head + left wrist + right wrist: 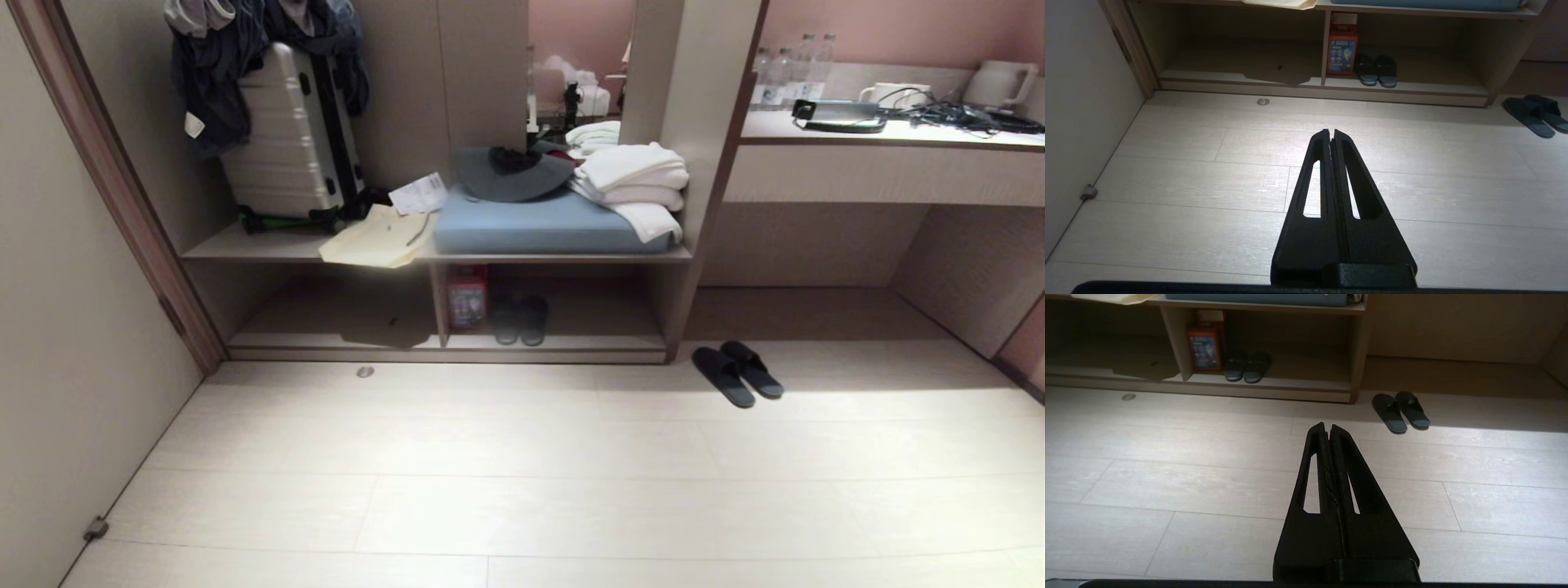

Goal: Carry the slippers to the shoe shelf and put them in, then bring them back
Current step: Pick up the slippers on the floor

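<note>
Slippers (pixel 737 374): two flat, thin-soled dark slides with wide toe bands, lying side by side on the floor (pixel 522 457), just outside the right end of the shoe shelf (pixel 555 343), heels angling toward the robot.
Shoe shelf: low open-fronted beige laminate cubby with a pale base board; one vertical divider is splitting it into two bays.
Second pair (pixel 519 319): two chunkier dark slippers sitting in the right bay, just beside a red box (pixel 468 297) standing against the divider.
Left gripper (pixel 1330 131): showing only in the left wrist view, two black slotted fingers (pixel 1319 171) pressing together with nothing between them, hovering over the floor and pointing toward the shelf.
Right gripper (pixel 1327 426): showing only in the right wrist view, fingers likewise squeezed together and holding nothing; the slippers are lying near, ahead of its tip.
Head view only: neither arm is appearing; above the shelf it is showing a ribbed hard-shell suitcase (pixel 286 131), a blue cushion (pixel 539 224) carrying a grey hat (pixel 514 173) and folded white towels (pixel 633 184), and a counter (pixel 890 131) with bottles (pixel 792 69), cables and a white kettle (pixel 996 82).
Floor: pale wood-grain planks; one round metal stop (pixel 365 372) is sitting before the left bay.
</note>
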